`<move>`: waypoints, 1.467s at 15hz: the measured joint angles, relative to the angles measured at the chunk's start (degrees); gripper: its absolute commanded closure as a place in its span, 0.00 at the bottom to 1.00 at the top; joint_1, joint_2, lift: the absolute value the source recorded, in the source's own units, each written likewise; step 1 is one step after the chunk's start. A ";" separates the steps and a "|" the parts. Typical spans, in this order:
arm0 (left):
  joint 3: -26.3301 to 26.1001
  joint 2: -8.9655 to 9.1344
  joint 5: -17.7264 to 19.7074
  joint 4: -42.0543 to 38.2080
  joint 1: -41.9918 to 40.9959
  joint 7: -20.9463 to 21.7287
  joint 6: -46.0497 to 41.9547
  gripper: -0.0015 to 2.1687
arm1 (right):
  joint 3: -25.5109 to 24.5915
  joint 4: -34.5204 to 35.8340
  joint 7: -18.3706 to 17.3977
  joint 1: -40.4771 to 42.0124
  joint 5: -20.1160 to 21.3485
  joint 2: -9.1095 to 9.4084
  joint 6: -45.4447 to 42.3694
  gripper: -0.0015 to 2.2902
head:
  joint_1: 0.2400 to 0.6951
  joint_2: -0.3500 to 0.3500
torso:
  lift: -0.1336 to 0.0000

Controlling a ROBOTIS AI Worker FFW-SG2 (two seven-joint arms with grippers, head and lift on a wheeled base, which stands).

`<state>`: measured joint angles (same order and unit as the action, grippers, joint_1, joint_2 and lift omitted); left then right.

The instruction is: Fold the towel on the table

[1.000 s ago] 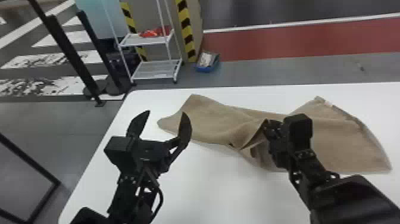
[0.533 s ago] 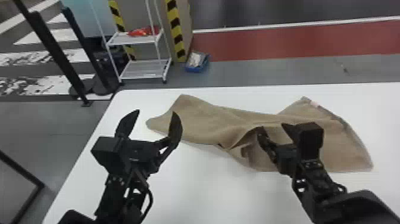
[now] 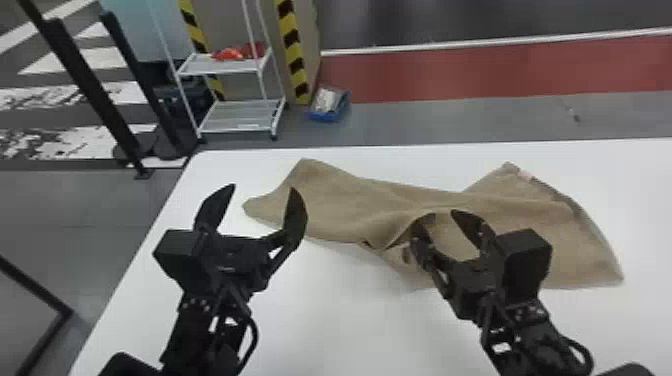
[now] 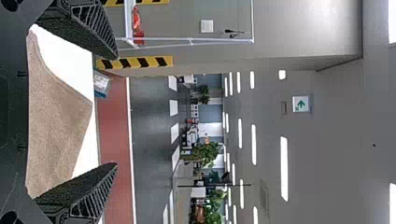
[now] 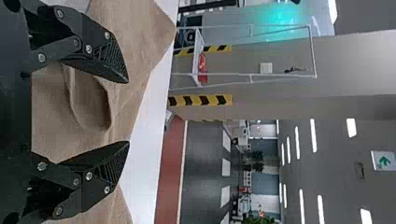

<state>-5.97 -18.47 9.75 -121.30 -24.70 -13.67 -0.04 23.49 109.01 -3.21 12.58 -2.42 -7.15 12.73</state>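
The left gripper [image 3: 262,187] is near, at 8 o'clock in the head view. Its two black fingers are wide apart and it has hold of nothing. The right gripper [image 3: 434,217] is at 4 o'clock. Its fingers are only partly open, with nothing pinched in them. I can't tell if they touch the cloth.

The towel [image 3: 370,210] lies on the white bench [image 3: 340,320]. It is brown, long and messy. From its middle, a thinner end points to 9 o'clock and a wide, flatter part goes to 3 o'clock. A fold curls up like a little pocket by the right gripper. At 2 o'clock on the towel, there is a small pale tag [image 3: 526,175] next to a dark edge.

Past the bench, at 12 o'clock, a blue bin [image 3: 322,117] sits on the floor with pale stuff in it. Between 10 and 11 o'clock is a white rack [image 3: 240,122] with a bright red thing [image 3: 228,54] on its upper shelf.
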 measured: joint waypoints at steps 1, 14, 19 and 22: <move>0.00 -0.04 0.00 0.00 0.00 -0.03 0.00 0.04 | 2.20 -0.30 0.01 -0.43 0.87 -0.17 -0.17 0.23 | 1.00 0.87 | 0.04; 0.43 -0.38 0.07 0.42 -0.51 -0.06 -0.64 0.04 | 12.11 -19.85 -1.37 -14.31 9.56 5.45 2.98 0.23 | 1.00 1.00 | 0.04; 0.26 -0.33 0.08 0.72 -0.19 -0.03 -0.74 0.04 | 11.65 -21.37 -2.56 -15.03 11.16 5.51 5.76 0.58 | 1.00 0.98 | 0.04; 0.20 -0.25 0.08 1.05 -0.04 -0.03 -0.74 0.04 | 10.84 -21.02 -1.48 -15.02 10.39 5.10 7.27 0.75 | 1.00 0.97 | 0.04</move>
<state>-5.78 -18.73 9.83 -120.25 -24.74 -13.71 -0.78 34.34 87.99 -4.69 -2.45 7.97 -2.05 20.00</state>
